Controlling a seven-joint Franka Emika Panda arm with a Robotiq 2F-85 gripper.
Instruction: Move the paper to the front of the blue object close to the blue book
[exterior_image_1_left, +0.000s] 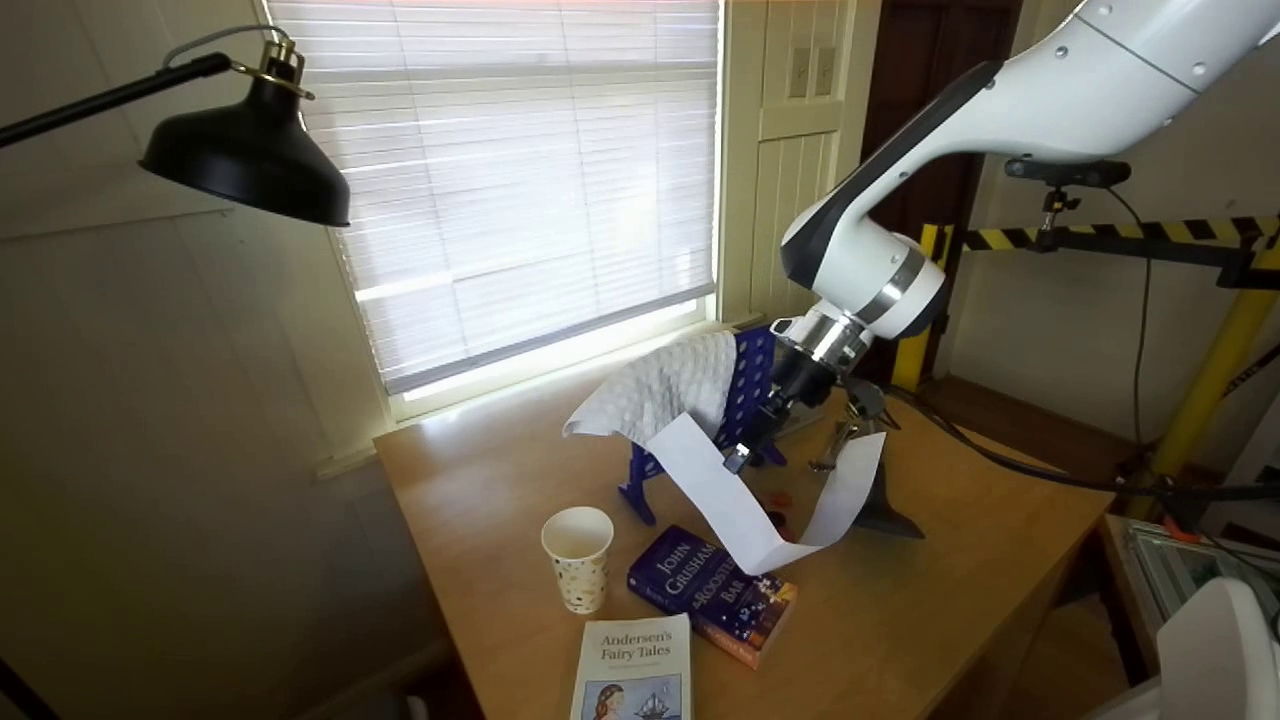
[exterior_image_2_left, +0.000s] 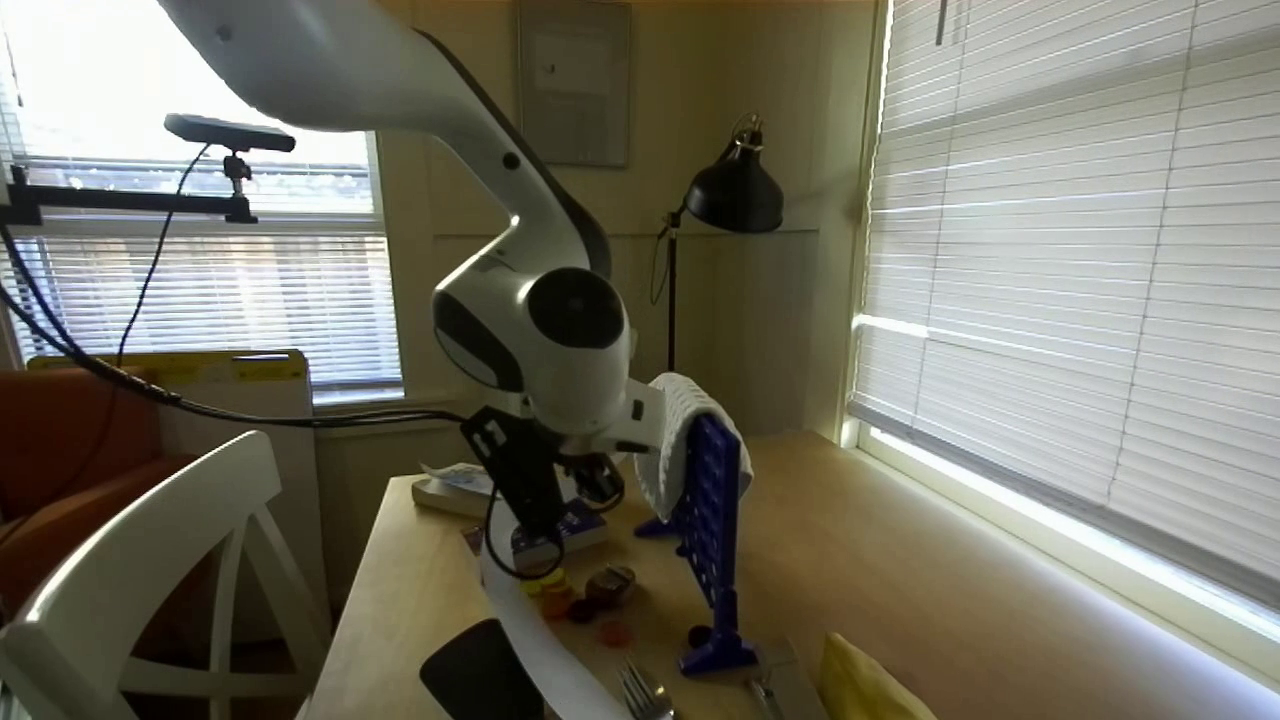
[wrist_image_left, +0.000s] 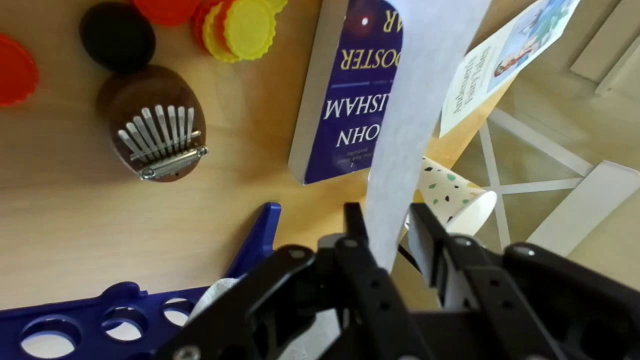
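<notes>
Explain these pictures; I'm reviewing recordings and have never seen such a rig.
The machine is a white jointed robot arm, steered by a person, ending in a black two-fingered gripper. Two pictures look in from outside the robot; the close-up is taken from its wrist.

On the light wooden table lie a dark blue paperback and a white book with a bluish cover picture. A speckled white paper cup stands beside them; a white cloth drapes over an upright blue plastic grid. A brown thumb piano and red, yellow and black discs lie nearby.

A bent white paper strip shows between the gripper's fingertips in the wrist view; whether they grip it, I cannot tell.
</notes>
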